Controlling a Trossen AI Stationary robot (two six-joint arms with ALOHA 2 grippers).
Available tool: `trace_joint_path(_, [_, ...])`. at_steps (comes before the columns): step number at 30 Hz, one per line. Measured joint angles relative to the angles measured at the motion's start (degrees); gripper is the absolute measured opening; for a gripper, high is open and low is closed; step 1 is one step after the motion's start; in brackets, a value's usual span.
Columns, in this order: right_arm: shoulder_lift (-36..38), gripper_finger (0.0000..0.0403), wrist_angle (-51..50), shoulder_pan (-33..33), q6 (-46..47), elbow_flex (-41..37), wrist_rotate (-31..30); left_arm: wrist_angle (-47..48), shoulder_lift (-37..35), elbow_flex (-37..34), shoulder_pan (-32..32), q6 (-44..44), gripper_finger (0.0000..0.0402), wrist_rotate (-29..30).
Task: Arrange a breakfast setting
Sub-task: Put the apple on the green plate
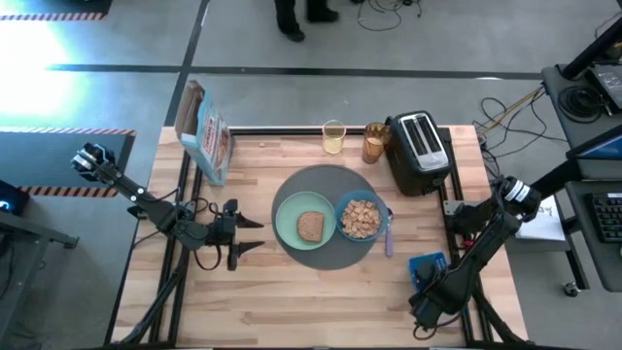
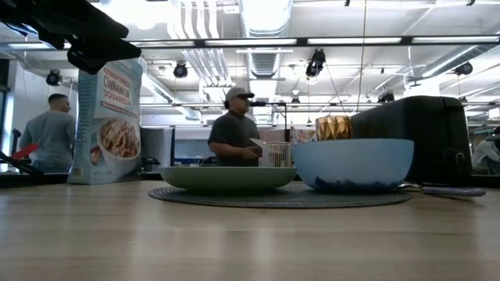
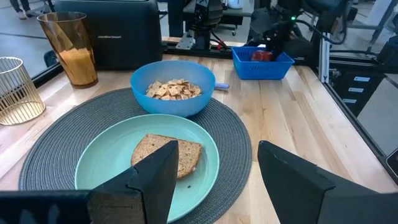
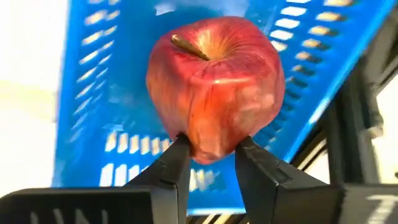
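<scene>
From overhead, the right arm covers most of the blue slotted plastic basket (image 1: 429, 264), and the red apple (image 4: 214, 87) cannot be seen there. At surface level, the pale blue bowl (image 2: 353, 164) hides its cereal, and the green plate's (image 2: 228, 178) toast is hidden

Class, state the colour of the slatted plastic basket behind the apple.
Bright blue slatted plastic basket; the right wrist view shows it best.

Ahead of our left gripper's (image 3: 214, 180) parted jaws we find the pale green plate (image 3: 106, 162) with its brown toast slice (image 3: 180, 152) blocking the way; bare wooden table (image 3: 298, 124) lies open beside them. Around our right jaws, blue slatted basket walls (image 4: 99, 93) crowd the red apple (image 4: 214, 81).
</scene>
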State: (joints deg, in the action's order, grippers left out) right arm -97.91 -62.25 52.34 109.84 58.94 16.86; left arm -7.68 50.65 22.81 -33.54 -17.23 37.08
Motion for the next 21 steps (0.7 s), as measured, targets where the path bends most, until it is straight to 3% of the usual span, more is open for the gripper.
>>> trace_joint_path(5, [1.9, 0.0091, -4.4, 0.0, -0.7, 5.8, -0.8, 0.0, 0.0, 0.0, 0.0, 0.0, 0.0205, 0.0])
trace_joint_path(8, [2.7, 0.0090, -8.0, 0.3, 1.3, 9.7, -6.5, 0.0, 0.0, 0.0, 0.0, 0.0, 0.0205, 0.0])
trace_joint_path(12, [4.3, 0.0082, -12.5, 0.3, 3.0, 13.2, -8.4, 0.0, 0.0, 0.0, 0.0, 0.0, 0.0205, 0.0])
trace_joint_path(15, [4.5, 0.0060, -14.6, 0.3, 3.5, 15.4, -9.7, 0.0, 0.0, 0.0, 0.0, 0.0, 0.0205, 0.0])
trace_joint_path(21, [5.0, 0.0010, -17.5, 0.3, 4.5, 18.7, -20.2, 0.1, 0.0, 0.0, 0.0, 0.0, 0.0205, 0.0])
